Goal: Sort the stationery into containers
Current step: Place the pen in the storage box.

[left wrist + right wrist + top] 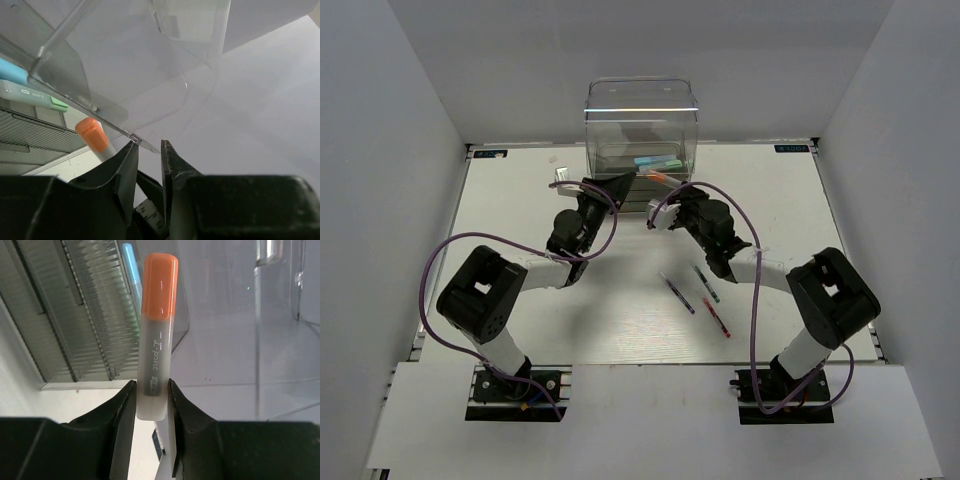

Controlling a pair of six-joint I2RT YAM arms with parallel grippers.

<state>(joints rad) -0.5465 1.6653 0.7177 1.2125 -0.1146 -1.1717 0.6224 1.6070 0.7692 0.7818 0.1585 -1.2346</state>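
Here, orange-capped marker [159, 315], pinched in right hand [151, 386]

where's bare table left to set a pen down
Bare: the table's far-left corner beside the clear organiser, the far-right corner, and near centre left of the three pens. Crowded: organiser's front, where left gripper and right gripper work.

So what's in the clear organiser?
A light-blue marker and a green-capped marker lie in the organiser. The right gripper holds an orange-capped marker in front. Lower drawers' contents are hidden.
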